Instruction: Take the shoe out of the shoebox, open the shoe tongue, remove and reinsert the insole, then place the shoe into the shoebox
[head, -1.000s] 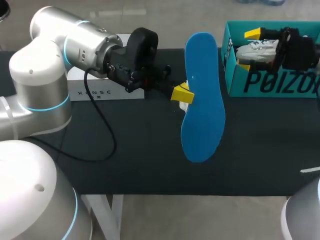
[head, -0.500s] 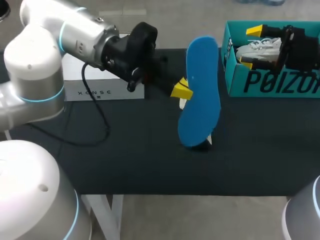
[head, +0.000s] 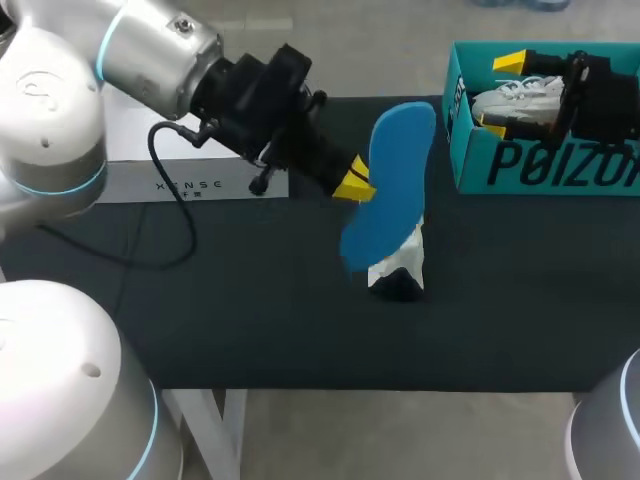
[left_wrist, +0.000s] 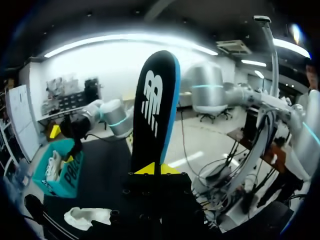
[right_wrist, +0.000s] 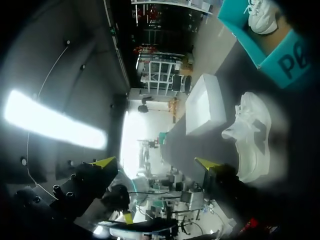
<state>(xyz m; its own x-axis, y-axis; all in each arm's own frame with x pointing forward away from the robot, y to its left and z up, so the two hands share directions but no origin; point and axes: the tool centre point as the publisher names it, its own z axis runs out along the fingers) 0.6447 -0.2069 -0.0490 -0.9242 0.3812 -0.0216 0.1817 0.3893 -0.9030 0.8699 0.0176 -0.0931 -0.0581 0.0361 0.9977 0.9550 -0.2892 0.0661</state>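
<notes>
Pinching the insole (head: 392, 175) at its side edge, my left gripper (head: 352, 180) has both yellow tips clamped on it, and the insole stands tilted above the table (head: 250, 300). The shoe (head: 400, 270) sits on the table just under the insole's lower end, partly hidden by it and well apart from the shoebox (head: 540, 165). My right gripper (right_wrist: 155, 162) hangs at the box with its fingers spread wide and nothing between them. A second shoe (head: 515, 100) lies inside the box. I judge the insole light, thin and floppy, likely to bend or twist in a side pinch, so I would feed the toe end in first. The shoe looks soft and light, so I would steady it at the heel collar.
</notes>
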